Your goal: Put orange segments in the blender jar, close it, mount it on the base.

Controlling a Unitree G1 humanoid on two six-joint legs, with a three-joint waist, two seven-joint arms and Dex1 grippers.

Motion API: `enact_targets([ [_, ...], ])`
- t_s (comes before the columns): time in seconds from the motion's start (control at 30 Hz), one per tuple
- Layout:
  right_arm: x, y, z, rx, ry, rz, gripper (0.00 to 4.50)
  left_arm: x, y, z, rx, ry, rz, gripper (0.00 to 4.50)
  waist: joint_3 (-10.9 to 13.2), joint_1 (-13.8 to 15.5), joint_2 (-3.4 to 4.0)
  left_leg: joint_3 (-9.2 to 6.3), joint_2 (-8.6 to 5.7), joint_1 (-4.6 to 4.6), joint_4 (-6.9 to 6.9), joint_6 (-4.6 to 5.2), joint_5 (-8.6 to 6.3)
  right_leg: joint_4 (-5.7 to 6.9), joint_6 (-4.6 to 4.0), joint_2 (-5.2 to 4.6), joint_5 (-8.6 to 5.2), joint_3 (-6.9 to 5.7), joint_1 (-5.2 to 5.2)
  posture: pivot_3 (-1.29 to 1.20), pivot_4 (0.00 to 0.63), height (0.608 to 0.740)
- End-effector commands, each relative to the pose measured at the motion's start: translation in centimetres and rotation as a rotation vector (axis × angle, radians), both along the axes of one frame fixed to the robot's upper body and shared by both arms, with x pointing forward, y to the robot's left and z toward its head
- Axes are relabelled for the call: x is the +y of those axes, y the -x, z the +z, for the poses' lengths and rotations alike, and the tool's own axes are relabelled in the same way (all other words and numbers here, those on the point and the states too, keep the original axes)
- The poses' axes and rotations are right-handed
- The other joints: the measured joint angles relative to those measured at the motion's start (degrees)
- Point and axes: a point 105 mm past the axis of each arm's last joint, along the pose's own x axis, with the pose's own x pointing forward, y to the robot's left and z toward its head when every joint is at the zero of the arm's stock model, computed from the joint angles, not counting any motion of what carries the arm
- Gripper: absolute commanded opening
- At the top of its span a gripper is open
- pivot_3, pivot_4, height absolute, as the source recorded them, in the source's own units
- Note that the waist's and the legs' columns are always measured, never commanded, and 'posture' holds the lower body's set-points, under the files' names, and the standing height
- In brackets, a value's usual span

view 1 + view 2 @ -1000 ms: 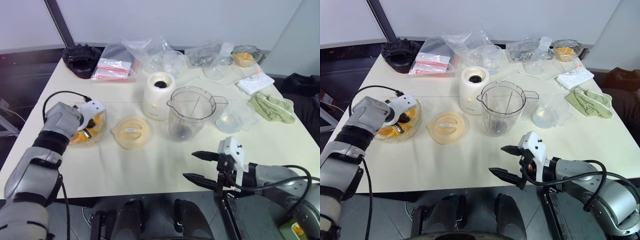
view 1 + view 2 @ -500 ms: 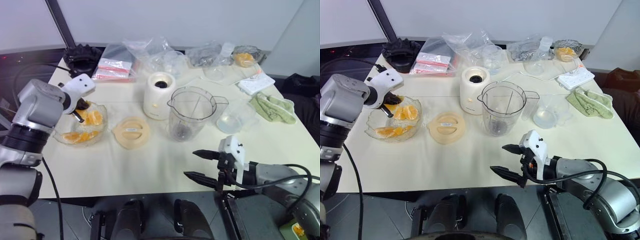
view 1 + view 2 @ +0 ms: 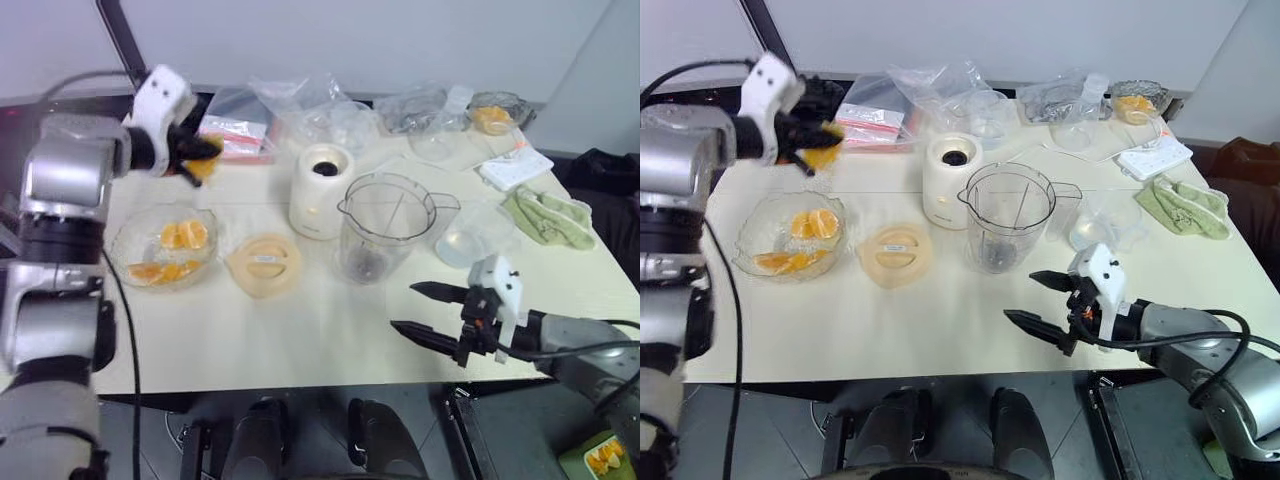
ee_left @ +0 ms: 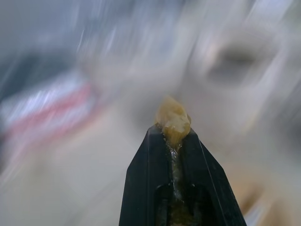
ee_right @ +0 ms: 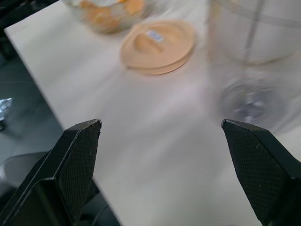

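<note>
Item: left gripper, upper left of the frame, jaws closed tight on one orange segment, raised above the glass bowl holding the remaining orange segments. Item: blender jar, centre, upright, open-mouthed, empty apart from its blade hub; base just beside it on its upper left; pale orange lid flat on the tabletop between bowl and jar. Handling note: carry the segment high over the base, stop above the jar mouth, release only once inside the rim, since the wet wedge may cling. Item: right gripper, lower right, jaws spread wide, holding nothing, near the front tabletop edge. Clearance: open tabletop before the jar; clutter of bags at the rear.
</note>
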Motion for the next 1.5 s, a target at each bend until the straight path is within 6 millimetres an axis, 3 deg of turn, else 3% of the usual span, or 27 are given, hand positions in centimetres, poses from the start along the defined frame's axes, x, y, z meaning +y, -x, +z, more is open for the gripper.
enact_targets([
  [0.03, 0.1, 0.0, 1.1, -0.052, -0.005, -0.009, 4.32, -6.4, 2.7, 4.7, -0.081, 0.103, -0.319, 0.09, 0.0, 0.5, 0.01, -0.02, 0.0, -0.07, 0.09, 0.0, 0.0, -0.01, 0.0, 0.02, 0.0, 0.0, -0.01, 0.0, 0.15, 0.74],
  [0.2, 0.0, 0.2, 0.9, -0.075, -0.018, -0.069, 4.32, -12.5, 3.2, 3.9, -0.047, 0.082, -0.497, 0.09, -0.1, 0.3, 0.25, 0.0, -0.01, -0.1, 0.27, 0.11, -0.07, 0.01, 0.03, 0.05, -0.02, 0.05, 0.01, 0.0, 0.15, 0.74],
  [0.3, 0.0, 0.6, 0.8, -0.089, -0.026, -0.114, 4.32, -15.8, 3.6, 1.8, -0.023, 0.028, -0.586, 0.09, -0.1, 0.6, 0.24, -0.18, 0.02, -0.07, 0.33, 0.11, -0.07, 0.16, 0.01, 0.16, -0.02, 0.02, 0.02, 0.0, 0.15, 0.74],
  [0.37, -0.2, 1.0, 0.8, -0.097, -0.027, -0.145, 4.32, -17.3, 3.2, -0.9, 0.003, -0.069, -0.585, 0.09, -0.1, 0.6, 0.27, -0.19, 0.02, -0.11, 0.39, 0.11, -0.07, 0.19, 0.0, 0.16, -0.02, 0.01, -0.01, 0.0, 0.15, 0.74],
  [0.53, -0.9, 1.6, 0.9, -0.119, -0.021, -0.212, 4.32, -18.5, 2.6, -5.5, -0.012, -0.194, -0.575, 0.09, -0.1, 0.2, 0.29, -0.16, 0.02, -0.17, 0.41, 0.11, -0.07, 0.11, -0.01, 0.14, -0.01, 0.05, -0.02, 0.0, 0.15, 0.74],
  [0.7, -0.9, 1.7, 0.8, -0.123, -0.023, -0.225, 4.32, -18.8, 2.0, -8.4, -0.009, -0.263, -0.551, 0.09, -0.1, 0.6, 0.28, -0.23, 0.02, -0.3, 0.47, 0.11, -0.07, 0.12, -0.01, 0.15, -0.01, 0.03, -0.1, 0.0, 0.15, 0.74],
  [0.77, -0.8, 1.6, 0.9, -0.126, -0.024, -0.225, 4.32, -18.9, 2.0, -8.8, 0.003, -0.263, -0.55, 0.7, -0.1, 0.6, 0.28, -0.25, 0.01, -0.38, 0.54, 0.12, -0.07, 0.11, -0.02, 0.15, -0.01, 0.03, -0.11, 0.0, 0.15, 0.74],
  [0.83, -0.9, 1.4, 0.9, -0.128, -0.024, -0.224, 4.32, -18.8, 1.9, -8.8, -0.006, -0.263, -0.547, 1.48, -0.1, 0.6, 0.28, -0.27, 0.0, -0.45, 0.58, 0.11, -0.07, 0.07, -0.02, 0.14, -0.01, 0.03, -0.12, 0.0, 0.15, 0.74],
  [1.0, -0.9, 1.1, 0.8, -0.125, -0.023, -0.215, 4.32, -18.6, 1.9, -7.2, -0.046, -0.199, -0.547, 4.16, -0.1, 0.6, 0.28, -0.31, 0.0, -0.47, 0.6, 0.11, -0.07, 0.06, -0.01, 0.15, -0.01, 0.03, -0.12, 0.0, 0.15, 0.74],
  [1.03, -0.9, 1.1, 0.7, -0.124, -0.023, -0.215, 4.32, -18.6, 2.0, -6.7, -0.056, -0.172, -0.555, 4.43, -0.1, 0.6, 0.28, -0.31, 0.0, -0.46, 0.6, 0.11, -0.07, 0.06, -0.01, 0.15, -0.01, 0.02, -0.11, 0.0, 0.15, 0.74],
  [1.27, -3.4, -0.5, -0.4, -0.172, 0.013, -0.366, 4.32, -17.3, 2.6, -1.3, -0.216, 0.086, -0.508, 4.43, -0.1, 0.6, 0.29, -0.33, 0.0, -0.49, 0.6, 0.11, -0.08, 0.06, -0.01, 0.15, -0.01, 0.02, -0.13, 0.0, 0.15, 0.74],
  [1.33, -5.2, -1.2, -0.5, -0.209, 0.006, -0.481, 4.32, -15.5, 3.1, -0.1, -0.246, 0.133, -0.486, 4.43, -0.1, 0.5, 0.32, -0.32, 0.0, -0.49, 0.6, 0.12, -0.07, 0.06, -0.01, 0.15, -0.01, 0.02, -0.13, 0.0, 0.15, 0.74],
  [1.43, -9.4, -1.6, -0.8, -0.322, 0.061, -0.696, 4.32, -12.3, 4.3, -0.7, -0.33, 0.1, -0.437, 4.43, -0.2, -0.1, 0.49, -0.31, 0.02, -0.44, 0.57, 0.11, -0.07, 0.1, 0.0, 0.17, -0.01, 0.03, -0.13, 0.0, 0.15, 0.74],
  [1.5, -10.8, -1.2, -1.3, -0.333, 0.076, -0.74, 4.32, -11.2, 5.1, -1.2, -0.344, 0.087, -0.424, 4.43, -0.2, -0.2, 0.6, -0.32, 0.02, -0.41, 0.54, 0.11, -0.07, 0.14, 0.0, 0.17, -0.01, 0.03, -0.12, 0.0, 0.15, 0.74],
])
